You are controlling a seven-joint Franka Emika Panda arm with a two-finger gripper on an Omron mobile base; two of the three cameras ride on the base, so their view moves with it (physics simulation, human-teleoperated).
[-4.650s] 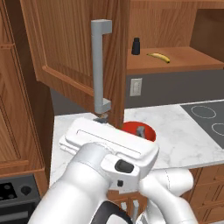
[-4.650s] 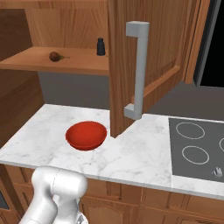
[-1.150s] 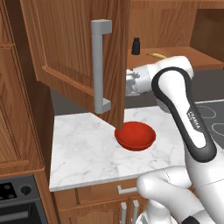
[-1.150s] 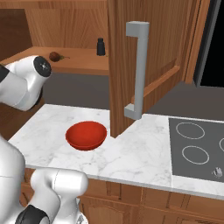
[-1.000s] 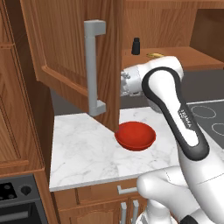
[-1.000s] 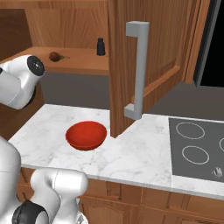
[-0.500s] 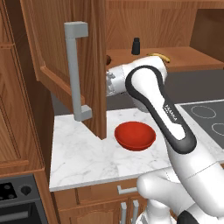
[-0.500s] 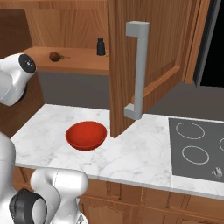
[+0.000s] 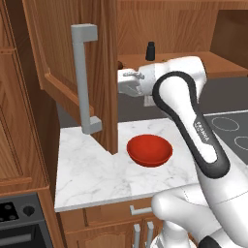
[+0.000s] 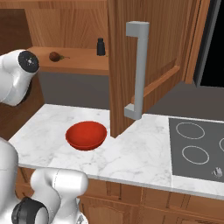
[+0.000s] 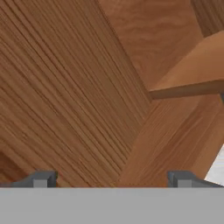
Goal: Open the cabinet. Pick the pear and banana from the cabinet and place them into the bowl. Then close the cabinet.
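My wide-open gripper [image 11: 109, 178] has pushed the left door [image 9: 68, 58] further out. The cabinet [image 10: 153, 43] now stands open; the pear [image 10: 54, 56] waits at ten o'clock from the bowl [image 10: 86, 134].

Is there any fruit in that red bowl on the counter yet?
No. In the right base view the red bowl sits empty on the marble counter, while the pear lies on the cabinet shelf.
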